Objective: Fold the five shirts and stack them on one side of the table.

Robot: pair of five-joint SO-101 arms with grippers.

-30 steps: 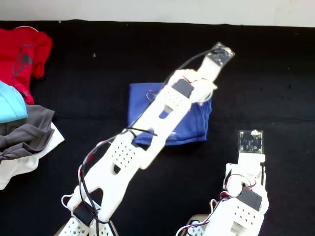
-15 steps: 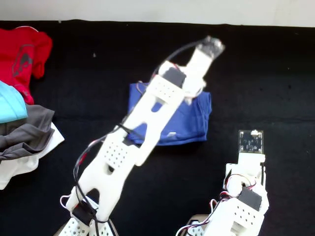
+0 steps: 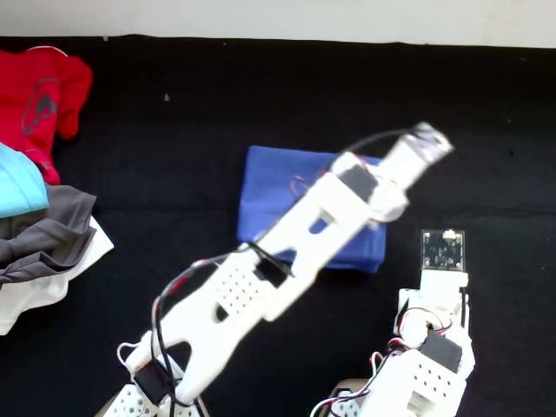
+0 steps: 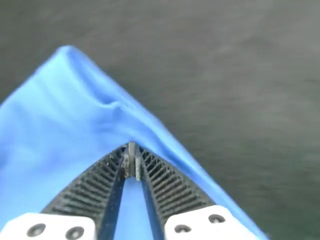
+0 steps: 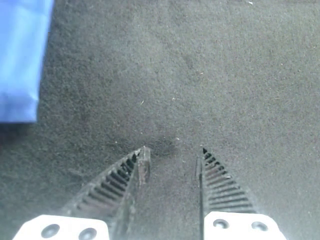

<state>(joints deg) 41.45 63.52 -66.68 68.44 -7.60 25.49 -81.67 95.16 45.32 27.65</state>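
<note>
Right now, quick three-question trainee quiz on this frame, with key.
1. True or false: the left gripper is shut and pressing on the blue shirt.
2. The right gripper is: A) open over the table, B) shut on a sock, C) shut on a cup.
3. What colour is the shirt at the far end of the pile?
Key: 1 true; 2 A; 3 the red shirt.

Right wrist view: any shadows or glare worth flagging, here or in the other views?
Right wrist view: a soft shadow on the black table ahead of the right gripper, no glare. Left wrist view: the blue shirt is evenly lit. High view: no hard shadows, but glare on the board atop the left gripper.
</note>
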